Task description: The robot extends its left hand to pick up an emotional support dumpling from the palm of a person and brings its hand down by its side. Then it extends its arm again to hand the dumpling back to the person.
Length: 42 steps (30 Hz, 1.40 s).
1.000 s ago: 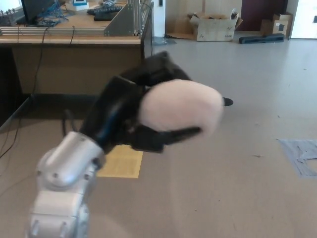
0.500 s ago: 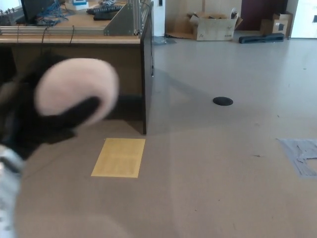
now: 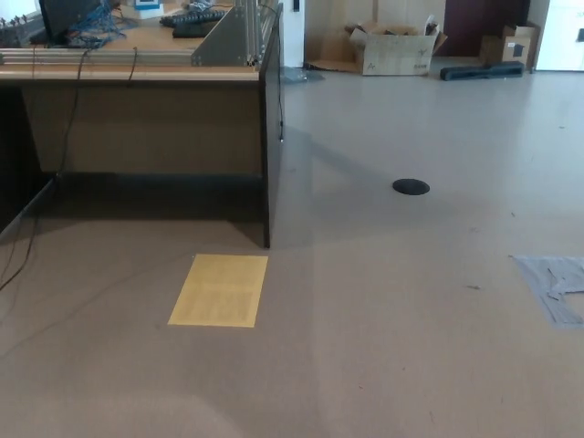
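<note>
You are seeing neither hand nor dumpling: hand state untellable. Judging: left hand sitting nearer, below frame, left of floor (image 3: 411, 301).

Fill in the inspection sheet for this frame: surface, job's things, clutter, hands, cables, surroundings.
Surface: bare beige floor, with a yellow sheet lying flat near the desk's corner.
Job's things: nothing seen; no dumpling and no person in the head view.
Clutter: a black round disc on the floor, and grey tape marks at the right edge.
Hands: nothing seen; neither the left nor the right is in view.
Cables: dark cables hang from the wooden desk and trail over the floor on the left; a blue tangle lies on the desktop.
Surroundings: an open cardboard box by the far wall, a smaller box to its right.
</note>
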Motion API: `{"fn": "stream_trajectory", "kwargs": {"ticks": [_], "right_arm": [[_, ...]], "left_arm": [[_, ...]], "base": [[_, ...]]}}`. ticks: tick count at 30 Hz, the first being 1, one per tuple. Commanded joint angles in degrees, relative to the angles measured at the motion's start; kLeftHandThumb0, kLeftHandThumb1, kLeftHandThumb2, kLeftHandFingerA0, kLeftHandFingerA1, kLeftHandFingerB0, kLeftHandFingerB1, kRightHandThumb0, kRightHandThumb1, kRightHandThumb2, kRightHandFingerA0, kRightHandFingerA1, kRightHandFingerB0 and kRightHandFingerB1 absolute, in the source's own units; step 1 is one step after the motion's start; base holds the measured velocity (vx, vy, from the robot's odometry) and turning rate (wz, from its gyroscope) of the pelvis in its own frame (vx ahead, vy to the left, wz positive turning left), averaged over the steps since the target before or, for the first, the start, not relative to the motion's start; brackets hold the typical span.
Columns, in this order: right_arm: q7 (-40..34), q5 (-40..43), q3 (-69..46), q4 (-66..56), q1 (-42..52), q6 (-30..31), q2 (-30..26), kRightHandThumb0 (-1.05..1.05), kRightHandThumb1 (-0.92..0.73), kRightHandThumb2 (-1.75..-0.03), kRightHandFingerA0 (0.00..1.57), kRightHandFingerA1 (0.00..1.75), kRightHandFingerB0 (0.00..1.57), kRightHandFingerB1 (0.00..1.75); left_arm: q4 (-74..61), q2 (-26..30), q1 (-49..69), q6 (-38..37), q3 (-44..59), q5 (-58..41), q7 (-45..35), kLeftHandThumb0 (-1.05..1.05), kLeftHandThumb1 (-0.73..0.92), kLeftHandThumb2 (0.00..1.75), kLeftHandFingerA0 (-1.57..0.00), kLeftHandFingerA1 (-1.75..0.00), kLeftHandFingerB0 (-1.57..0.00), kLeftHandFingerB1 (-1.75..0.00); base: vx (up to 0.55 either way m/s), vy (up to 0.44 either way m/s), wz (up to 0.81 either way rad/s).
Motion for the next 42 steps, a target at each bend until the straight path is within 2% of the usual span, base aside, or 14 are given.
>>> {"fn": "stream_trajectory", "kwargs": {"ticks": [1,15,16,22,26,28,29,32,33,37,38,42], "right_arm": [[-0.46,0.17,-0.07,0.89,-0.26,1.38,0.25,-0.75,-0.76,-0.64,0.47,0.37,0.39,0.33],[-0.44,0.53,-0.47,0.78,-0.42,1.41,0.35,-0.74,-0.75,-0.63,0.47,0.37,0.39,0.33],[-0.37,0.50,-0.46,0.79,-0.46,1.44,0.31,-0.74,-0.76,-0.64,0.46,0.37,0.38,0.33],[-0.71,0.08,-0.23,0.58,-0.53,1.84,0.15,-0.75,-0.76,-0.64,0.47,0.36,0.39,0.33],[-0.74,0.12,-0.30,0.46,-0.52,1.73,0.03,-0.74,-0.76,-0.64,0.47,0.37,0.39,0.33],[-0.67,0.12,-0.29,0.49,-0.61,2.10,0.04,-0.75,-0.76,-0.64,0.46,0.36,0.39,0.33],[-0.69,0.06,-0.24,0.45,-0.50,2.04,0.03,-0.74,-0.76,-0.64,0.46,0.36,0.38,0.33],[-0.80,-0.18,-0.06,0.51,-0.34,1.60,-0.07,-0.74,-0.76,-0.64,0.46,0.36,0.38,0.33],[-0.70,-0.15,-0.07,0.58,-0.37,1.55,-0.10,-0.79,-0.68,-0.69,0.44,0.39,0.36,0.35],[-0.53,0.01,-0.19,0.55,-0.41,1.68,-0.12,-0.79,-0.68,-0.69,0.44,0.39,0.36,0.35],[-0.36,0.15,-0.28,0.62,-0.47,1.74,-0.10,-0.75,-0.76,-0.64,0.46,0.36,0.38,0.33],[-0.61,-0.17,-0.14,0.46,-0.84,1.46,-0.43,-0.74,-0.76,-0.64,0.47,0.37,0.39,0.33]], "left_arm": [[7.29,3.49,6.53,5.23,2.88,-11.24,-4.11,-0.04,0.68,0.56,-0.74,-1.75,-0.47,-1.75],[8.53,4.79,6.63,1.49,-3.54,-15.50,-3.95,-0.05,0.62,0.55,-0.71,-1.75,-0.48,-1.70],[8.28,4.87,6.58,1.23,-4.12,-15.65,-3.73,-0.06,0.62,0.52,-0.70,-1.75,-0.53,-1.64],[6.52,4.54,5.92,0.82,-6.25,-16.66,-1.04,-0.05,0.61,0.53,-0.73,-1.75,-0.58,-1.62],[4.37,3.75,2.22,0.29,-9.39,-16.59,2.55,-0.03,0.60,0.51,-0.72,-1.75,-0.57,-1.62],[2.68,4.10,0.51,0.54,-11.67,-16.39,2.79,-0.06,0.64,0.52,-0.75,-1.75,-0.55,-1.60],[1.38,4.06,-0.57,0.34,-13.06,-15.82,3.49,-0.06,0.68,0.55,-0.72,-1.75,-0.58,-1.64],[-0.52,4.49,-3.90,0.16,-16.82,-14.40,5.70,-0.08,0.65,0.54,-0.72,-1.75,-0.58,-1.65],[-0.29,4.78,-6.20,-0.12,-18.79,-13.43,6.44,-0.07,0.65,0.57,-0.72,-1.75,-0.52,-1.73],[0.32,5.12,-8.36,-0.91,-20.86,-12.77,7.23,-0.07,0.65,0.57,-0.72,-1.75,-0.52,-1.73],[0.88,5.38,-9.72,-1.45,-22.17,-12.31,7.34,-0.07,0.65,0.57,-0.72,-1.75,-0.51,-1.74],[2.91,5.92,-18.65,-3.44,-30.34,-7.13,8.80,-0.07,0.64,0.57,-0.71,-1.75,-0.53,-1.74]], "base": [[0.00,0.000,0.00],[0.00,0.000,0.00],[0.00,0.000,0.00],[0.00,0.000,0.00],[0.00,0.000,0.00],[0.00,0.000,0.00],[0.00,0.000,0.00],[0.00,0.000,0.00],[0.00,0.000,0.00],[0.00,0.000,0.00],[0.00,0.000,0.00],[0.00,0.000,0.02]]}}
